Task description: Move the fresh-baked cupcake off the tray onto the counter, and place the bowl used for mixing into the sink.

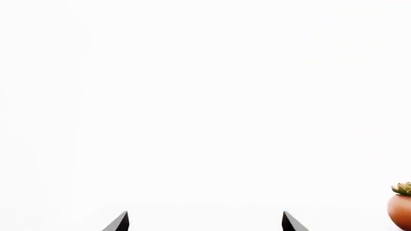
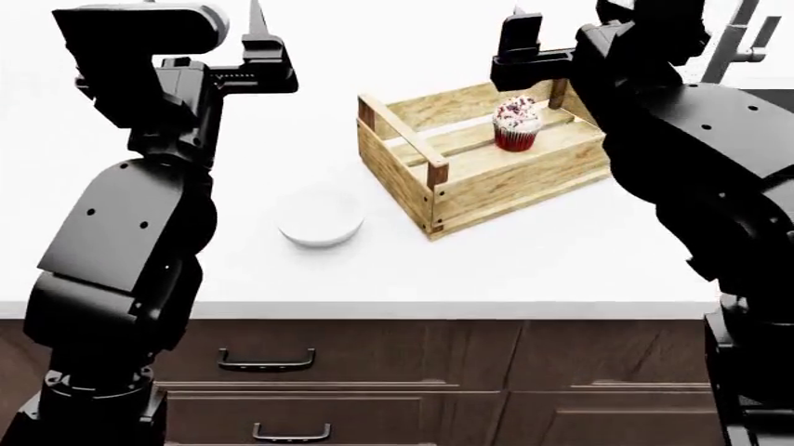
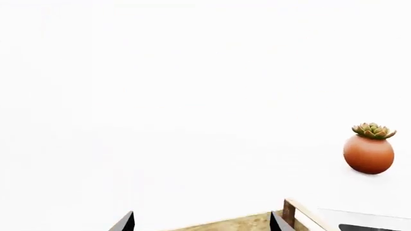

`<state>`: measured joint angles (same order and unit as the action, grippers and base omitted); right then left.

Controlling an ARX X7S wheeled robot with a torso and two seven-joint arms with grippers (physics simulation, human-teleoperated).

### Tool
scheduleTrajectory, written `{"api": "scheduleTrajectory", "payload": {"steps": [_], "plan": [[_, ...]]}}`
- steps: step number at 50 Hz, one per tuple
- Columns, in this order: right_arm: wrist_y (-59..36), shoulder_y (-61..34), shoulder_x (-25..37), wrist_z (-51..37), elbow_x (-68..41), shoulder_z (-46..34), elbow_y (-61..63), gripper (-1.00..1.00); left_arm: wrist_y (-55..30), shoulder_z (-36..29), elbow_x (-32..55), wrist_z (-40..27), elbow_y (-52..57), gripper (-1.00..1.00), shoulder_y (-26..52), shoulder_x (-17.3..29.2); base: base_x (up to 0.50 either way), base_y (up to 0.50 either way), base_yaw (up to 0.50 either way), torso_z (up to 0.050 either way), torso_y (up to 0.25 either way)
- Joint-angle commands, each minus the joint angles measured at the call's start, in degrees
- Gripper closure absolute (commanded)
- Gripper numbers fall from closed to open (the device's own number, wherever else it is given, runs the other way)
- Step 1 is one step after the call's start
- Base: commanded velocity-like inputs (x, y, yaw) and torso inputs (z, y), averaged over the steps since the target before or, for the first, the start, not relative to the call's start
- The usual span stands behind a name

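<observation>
On the flat white worktop [image 2: 522, 269] above dark brown drawers: crate, cupcake and bowl, both arms raised on either side of them.

The cupcake [image 2: 516, 124], dark red wrapper and white sprinkled frosting, stands upright inside the light wooden slatted tray [image 2: 496, 181]. The small, shallow white bowl [image 2: 322, 220] rests on the worktop just beside the tray's near corner. The left tool [image 1: 205, 222] and right tool [image 3: 200, 222] each show two dark tips spread wide apart, gripping nothing. An orange-red round pot with a green plant [image 3: 368, 151] stands well beyond the tray.
</observation>
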<state>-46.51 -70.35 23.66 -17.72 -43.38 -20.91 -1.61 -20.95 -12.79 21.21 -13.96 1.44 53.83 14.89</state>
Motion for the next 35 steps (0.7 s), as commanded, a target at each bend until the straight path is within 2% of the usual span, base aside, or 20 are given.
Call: {"api": "scheduleTrajectory", "payload": {"steps": [1, 6, 10, 18, 24, 35], "plan": [[-2.0, -1.6, -0.8, 0.5, -1.1, 0.0, -4.5, -1.00, 0.6, 0.0, -0.2, -0.3, 0.5, -1.00, 0.2, 0.4, 0.00, 0.00, 0.00, 0.000, 0.000], [-0.3, -2.7, -0.8, 1.7, 0.9, -1.1, -7.7, -1.00, 1.0, -0.3, -0.1, 0.0, -0.1, -1.00, 0.3, 0.3, 0.00, 0.00, 0.00, 0.000, 0.000], [-5.4, -3.7, 0.7, -1.0, -1.1, -0.5, -3.5, -1.00, 1.3, -0.3, -0.1, 0.0, -0.4, -1.00, 0.4, 0.1, 0.00, 0.00, 0.00, 0.000, 0.000], [1.0, -5.8, -2.0, -1.5, 4.8, -2.0, -15.0, -1.00, 1.2, -0.2, 0.2, -0.2, 0.2, -1.00, 0.2, 0.4, 0.00, 0.00, 0.00, 0.000, 0.000], [4.0, -6.8, -3.3, 1.9, 6.8, -4.3, -20.2, -1.00, 1.0, -0.1, 0.4, -0.4, 0.7, -1.00, 0.0, 0.7, 0.00, 0.00, 0.00, 0.000, 0.000], [3.2, -7.6, -3.6, 3.5, 6.2, -5.2, -19.4, -1.00, 1.8, -0.5, 0.3, -0.3, -0.1, -1.00, 0.2, 0.6, 0.00, 0.00, 0.00, 0.000, 0.000]]}}
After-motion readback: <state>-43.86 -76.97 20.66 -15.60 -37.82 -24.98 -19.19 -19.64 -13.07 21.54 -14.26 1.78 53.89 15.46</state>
